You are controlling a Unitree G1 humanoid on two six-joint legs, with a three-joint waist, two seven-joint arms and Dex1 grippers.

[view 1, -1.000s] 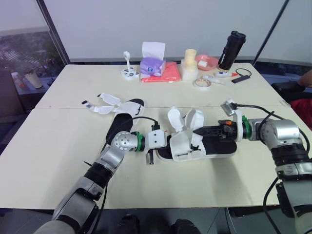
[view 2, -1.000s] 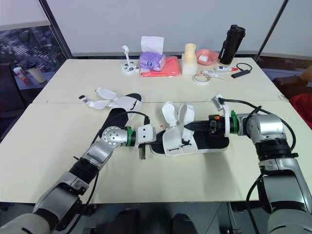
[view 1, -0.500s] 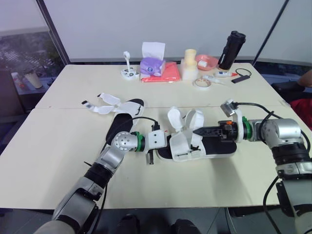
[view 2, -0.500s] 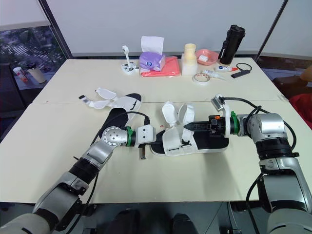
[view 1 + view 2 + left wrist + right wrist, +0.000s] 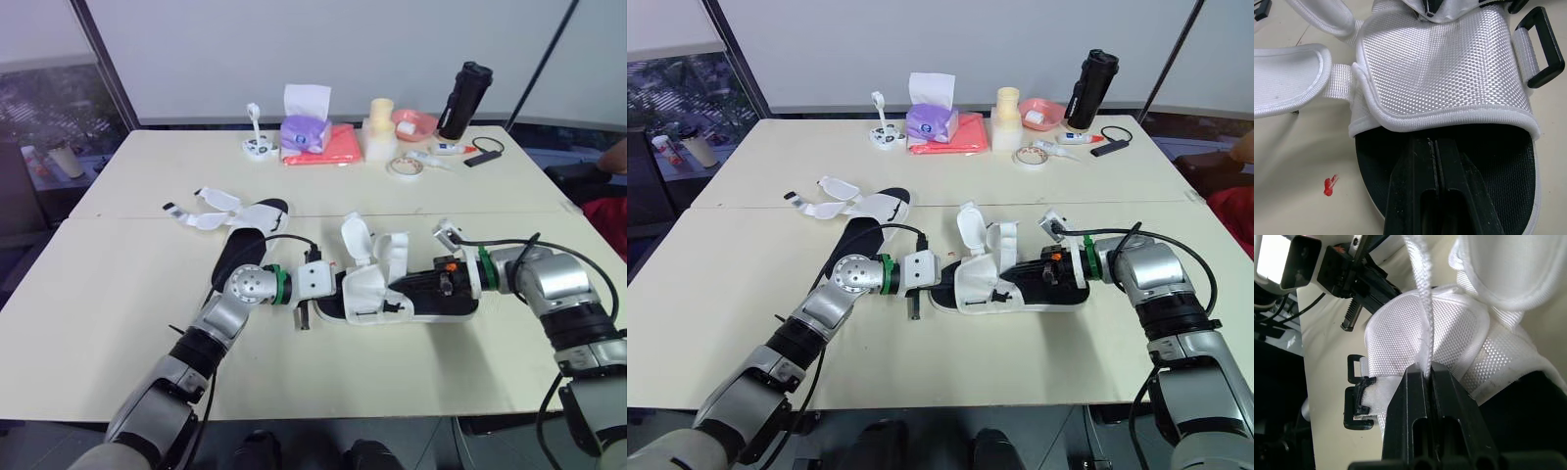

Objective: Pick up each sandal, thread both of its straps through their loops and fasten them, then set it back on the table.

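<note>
Opposite the left end effector, clenched steadying the sandal by its sole, right end effector pinches a strap for threading.

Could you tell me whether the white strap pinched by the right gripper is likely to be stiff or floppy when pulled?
Probably floppy: the strap is thin woven webbing, curving where the right gripper pinches it. Likely light, so it should follow a pull. The other strap stands upright unaided, hinting at stiffer padding.
</note>
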